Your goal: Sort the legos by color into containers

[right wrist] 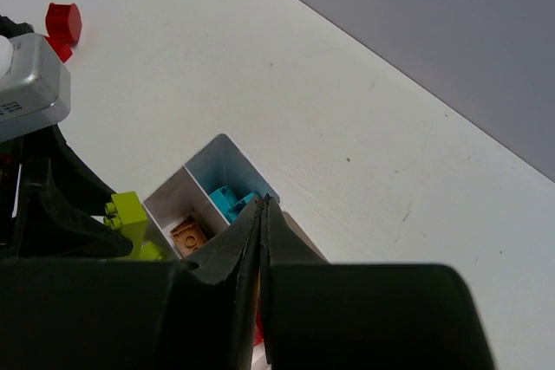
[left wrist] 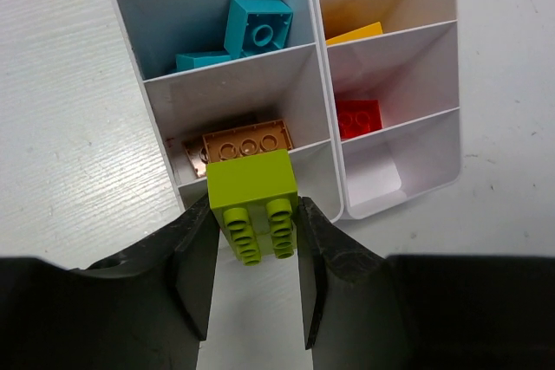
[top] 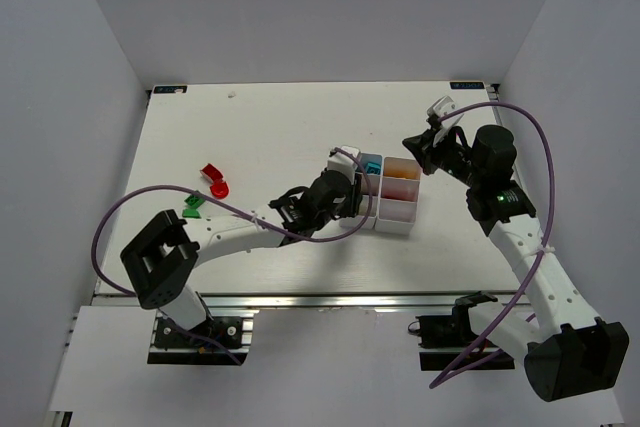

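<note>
My left gripper (left wrist: pixel 256 214) is shut on a lime green lego (left wrist: pixel 254 188), held studs toward the camera just above the near left bin of the white containers (left wrist: pixel 321 84). Cyan legos (left wrist: pixel 258 25) lie in the far left bin and a light brown one (left wrist: pixel 247 139) in the middle left bin. A yellow lego (left wrist: pixel 355 34) shows in the far right bin, a red one (left wrist: pixel 358 117) in the middle right. My right gripper (right wrist: pixel 263 201) is shut on nothing and hovers over the containers' (top: pixel 395 222) far side.
Loose red legos (top: pixel 214 179) and a green one (top: pixel 192 208) lie on the white table (top: pixel 280 127) to the left, beside my left arm. Purple cables loop over both arms. Grey walls enclose the table on three sides.
</note>
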You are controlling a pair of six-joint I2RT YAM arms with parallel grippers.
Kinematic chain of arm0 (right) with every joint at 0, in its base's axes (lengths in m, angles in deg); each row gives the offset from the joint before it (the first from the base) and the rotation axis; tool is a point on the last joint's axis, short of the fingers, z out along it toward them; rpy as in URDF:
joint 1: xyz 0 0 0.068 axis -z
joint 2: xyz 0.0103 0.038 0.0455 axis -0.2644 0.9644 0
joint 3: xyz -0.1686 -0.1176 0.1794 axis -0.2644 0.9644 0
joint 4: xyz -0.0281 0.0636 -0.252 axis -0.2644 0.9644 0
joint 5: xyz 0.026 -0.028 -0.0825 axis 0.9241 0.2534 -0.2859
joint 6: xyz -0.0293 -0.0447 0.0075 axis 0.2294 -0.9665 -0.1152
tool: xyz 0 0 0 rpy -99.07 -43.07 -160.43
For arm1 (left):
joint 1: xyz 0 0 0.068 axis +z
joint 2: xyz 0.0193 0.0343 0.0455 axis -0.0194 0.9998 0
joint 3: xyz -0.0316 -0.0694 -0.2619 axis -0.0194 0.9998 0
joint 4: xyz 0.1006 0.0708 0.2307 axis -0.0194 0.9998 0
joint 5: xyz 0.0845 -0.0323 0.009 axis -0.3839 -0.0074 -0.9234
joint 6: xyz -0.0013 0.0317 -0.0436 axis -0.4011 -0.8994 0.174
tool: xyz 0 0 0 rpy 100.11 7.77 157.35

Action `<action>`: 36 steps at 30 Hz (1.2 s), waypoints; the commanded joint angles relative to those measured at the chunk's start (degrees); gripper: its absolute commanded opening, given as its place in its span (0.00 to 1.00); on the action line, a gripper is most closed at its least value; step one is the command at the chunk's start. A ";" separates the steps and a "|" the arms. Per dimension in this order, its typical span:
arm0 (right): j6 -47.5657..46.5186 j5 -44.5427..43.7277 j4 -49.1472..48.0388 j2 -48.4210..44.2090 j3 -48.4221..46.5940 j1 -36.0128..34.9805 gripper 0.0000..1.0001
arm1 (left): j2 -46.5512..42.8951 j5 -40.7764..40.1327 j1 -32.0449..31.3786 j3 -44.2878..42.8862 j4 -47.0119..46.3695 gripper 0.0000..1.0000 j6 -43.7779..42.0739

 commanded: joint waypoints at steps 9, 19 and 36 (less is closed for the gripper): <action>0.25 0.83 -0.89 -0.96 0.29 0.38 0.06 | 3.24 -5.13 -0.93 -4.73 -1.26 0.27 -4.25; 0.16 1.35 -0.54 -1.14 0.55 0.29 0.16 | 3.51 -5.83 -1.11 -6.05 0.50 0.56 -3.81; -4.76 14.35 5.26 -0.17 -1.91 0.38 0.72 | -11.51 -5.07 14.48 -5.99 24.48 0.04 18.49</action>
